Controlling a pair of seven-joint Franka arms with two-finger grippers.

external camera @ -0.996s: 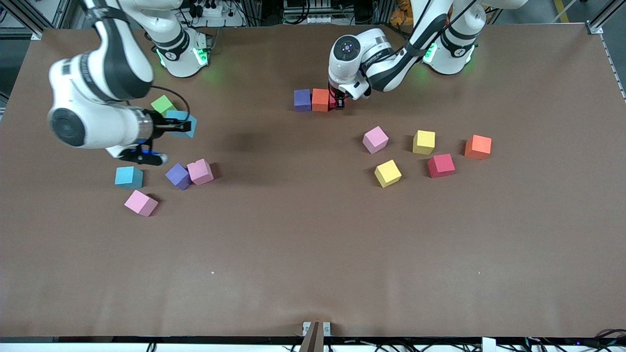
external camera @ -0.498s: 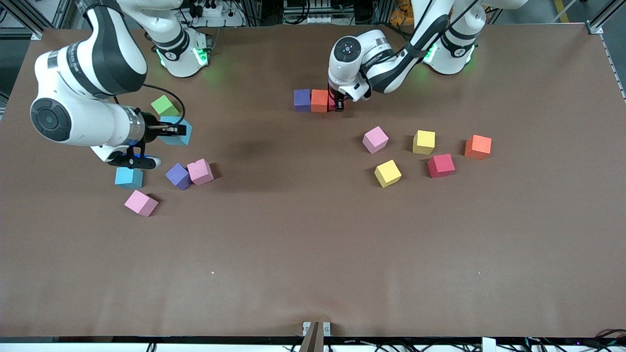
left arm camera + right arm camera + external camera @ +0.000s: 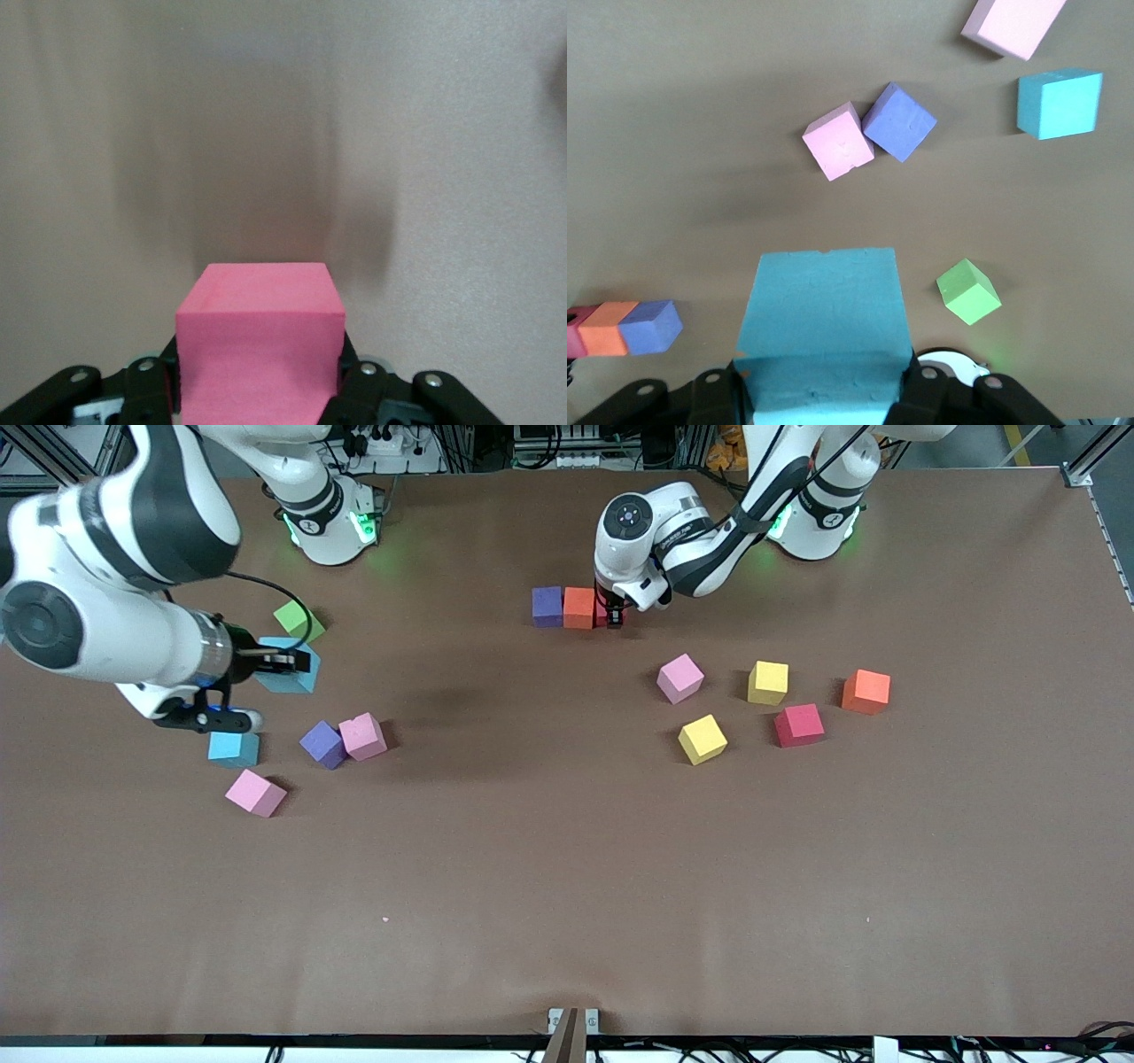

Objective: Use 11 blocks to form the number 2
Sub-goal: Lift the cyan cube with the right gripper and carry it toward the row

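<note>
table [image 3: 567, 886] mostly bare, number 2 barely begun: top row only. purple block [image 3: 547, 606] and orange block [image 3: 579, 607] touching in line, red block [image 3: 260, 341] set beside orange, left gripper [image 3: 614, 613] clamped on it at table level. right gripper [image 3: 282, 662] grips light blue block [image 3: 824, 323], up over table near lime-green cube [image 3: 298, 619]. rest loose, judged eight placements left: pink [image 3: 680, 678], yellow [image 3: 702, 739], others scattered.
</note>
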